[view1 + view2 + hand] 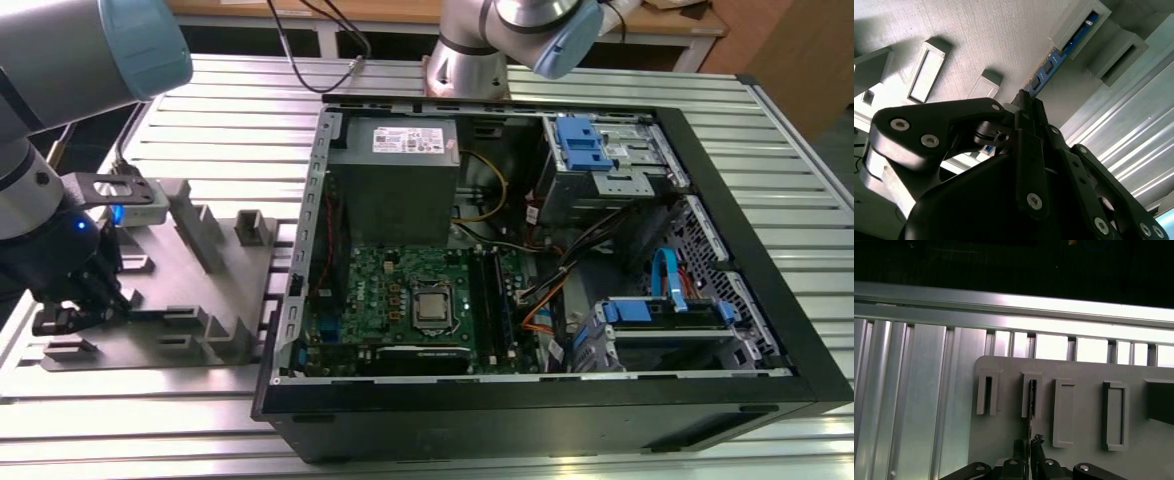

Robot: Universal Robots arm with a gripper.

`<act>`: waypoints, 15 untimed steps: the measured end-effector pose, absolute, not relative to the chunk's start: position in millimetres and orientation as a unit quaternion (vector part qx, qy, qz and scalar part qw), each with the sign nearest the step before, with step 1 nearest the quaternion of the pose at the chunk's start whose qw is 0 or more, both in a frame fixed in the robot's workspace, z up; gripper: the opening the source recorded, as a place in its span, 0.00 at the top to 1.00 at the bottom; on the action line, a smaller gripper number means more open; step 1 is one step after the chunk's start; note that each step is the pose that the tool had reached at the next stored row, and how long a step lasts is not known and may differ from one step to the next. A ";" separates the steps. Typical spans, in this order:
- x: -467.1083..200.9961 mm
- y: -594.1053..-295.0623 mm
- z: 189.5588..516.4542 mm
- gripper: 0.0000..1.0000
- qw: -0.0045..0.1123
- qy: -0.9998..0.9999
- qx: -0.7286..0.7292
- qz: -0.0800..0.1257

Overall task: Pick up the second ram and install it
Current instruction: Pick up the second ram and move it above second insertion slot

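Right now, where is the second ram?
In the second wrist view the ram stands on edge in the grey fixture's slots, one end at the pincer. The fixture sits at the exterior view's left, beside the open case.

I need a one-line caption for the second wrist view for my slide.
Gripper closed on the second ram, its far end in a slot of the grey fixture.

Open computer case (774, 270): one
Green motherboard (380, 300): one
Power supply (394, 195): one
Grey fixture block (200, 285): one
Blue memory stick (1051, 62) slotted in fixture: one
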State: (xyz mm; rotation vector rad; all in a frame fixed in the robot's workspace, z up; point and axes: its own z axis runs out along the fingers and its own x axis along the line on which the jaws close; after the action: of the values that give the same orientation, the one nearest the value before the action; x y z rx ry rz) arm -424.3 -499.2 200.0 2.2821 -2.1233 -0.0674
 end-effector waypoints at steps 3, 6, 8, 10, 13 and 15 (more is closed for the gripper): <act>-424.3 -499.2 200.1 0.80 0.012 -0.681 0.732 -0.022; -423.0 -499.2 200.3 0.80 0.012 -0.681 0.732 -0.022; -422.5 -499.2 200.0 0.80 0.012 -0.681 0.732 -0.022; -422.1 -499.2 200.0 0.80 0.012 -0.681 0.732 -0.022; -422.0 -499.2 200.0 0.80 0.012 -0.681 0.732 -0.022; -421.9 -499.2 200.0 0.80 0.012 -0.681 0.732 -0.022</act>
State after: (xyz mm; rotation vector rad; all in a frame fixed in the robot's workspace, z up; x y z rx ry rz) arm -421.9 -499.2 200.0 2.2821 -2.1234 -0.0674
